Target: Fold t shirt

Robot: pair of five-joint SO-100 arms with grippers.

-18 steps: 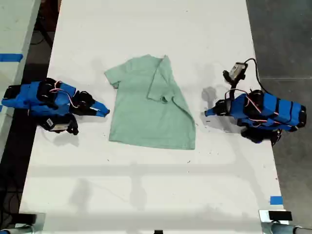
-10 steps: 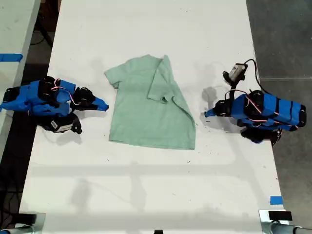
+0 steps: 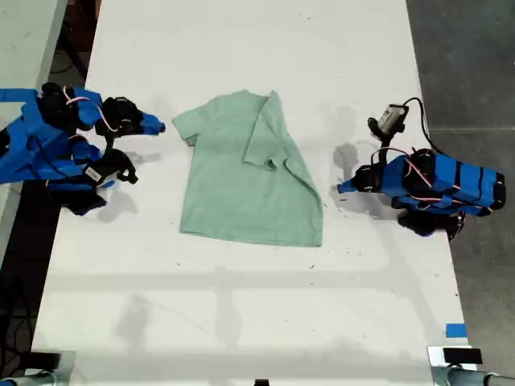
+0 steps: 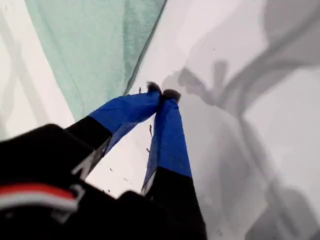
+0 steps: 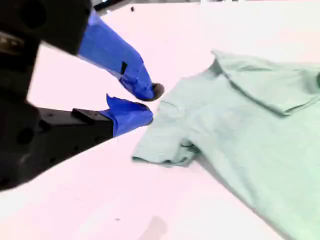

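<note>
On the exterior view's left, my second gripper (image 3: 158, 126) hangs just off the t shirt (image 3: 245, 181), its blue tips parted a little with nothing between them; its own camera shows those tips (image 5: 145, 102) close beside the shirt's near sleeve (image 5: 165, 145), not touching. The pale mint t shirt lies mid-table (image 3: 241, 322), one side already folded over toward the middle, collar end away from the camera. Over on the exterior view's right, my first gripper (image 3: 341, 187) sits low near the shirt's lower corner, tips (image 4: 162, 93) pressed together on bare table beside the cloth edge (image 4: 100, 50), gripping nothing.
</note>
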